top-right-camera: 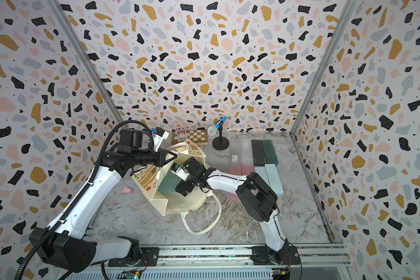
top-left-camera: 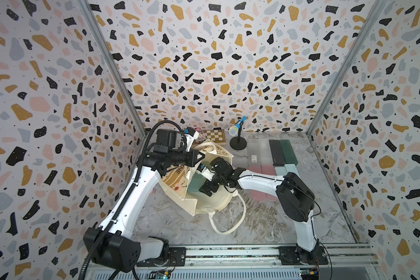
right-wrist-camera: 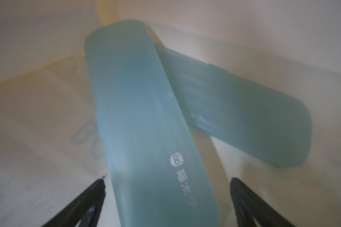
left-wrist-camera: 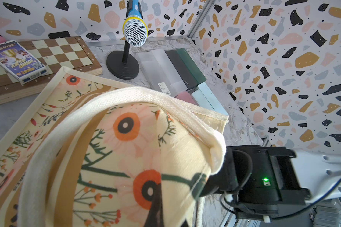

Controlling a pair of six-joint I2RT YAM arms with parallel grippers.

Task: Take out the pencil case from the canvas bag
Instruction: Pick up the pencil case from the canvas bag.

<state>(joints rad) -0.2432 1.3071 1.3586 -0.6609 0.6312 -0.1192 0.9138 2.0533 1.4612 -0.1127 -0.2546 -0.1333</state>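
Pencil case between wide-apart fingers of right hand, inside canvas bag

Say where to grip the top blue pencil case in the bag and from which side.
Grip the top pencil case across its narrow width, on the long edges of its near, printed end. Come in through the mouth of the canvas bag with the right hand, whose open jaws straddle that end. Farther in it crosses the second case.
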